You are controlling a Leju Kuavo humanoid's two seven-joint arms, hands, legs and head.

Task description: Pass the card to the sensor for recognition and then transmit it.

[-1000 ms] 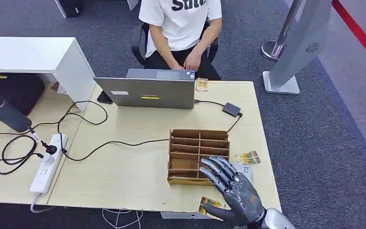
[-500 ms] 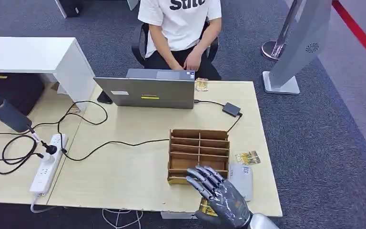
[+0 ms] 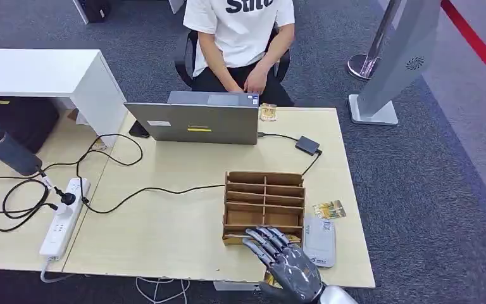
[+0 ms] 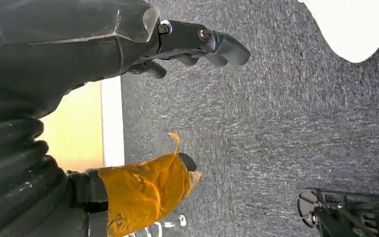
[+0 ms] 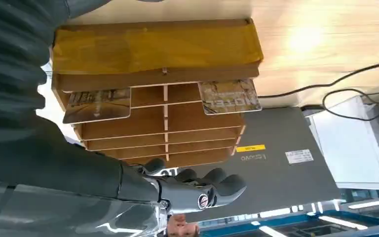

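The right hand hovered over the near edge of the table, fingers spread and holding nothing, its fingertips over the near row of the wooden card rack. The rack, a brown box split into two columns of slots, held cards in its nearest row: in the right wrist view one card stood in one slot and a second card in the slot beside it, both leaning out past the dividers, while the farther slots showed bare wood. Just right of the rack lay the grey sensor, flat on the table, with a loose card beyond its far edge. A further card lay at the far edge beside the laptop, behind which a person sat. The left hand hung over grey carpet, its dark fingers held out nearly straight with nothing in them.
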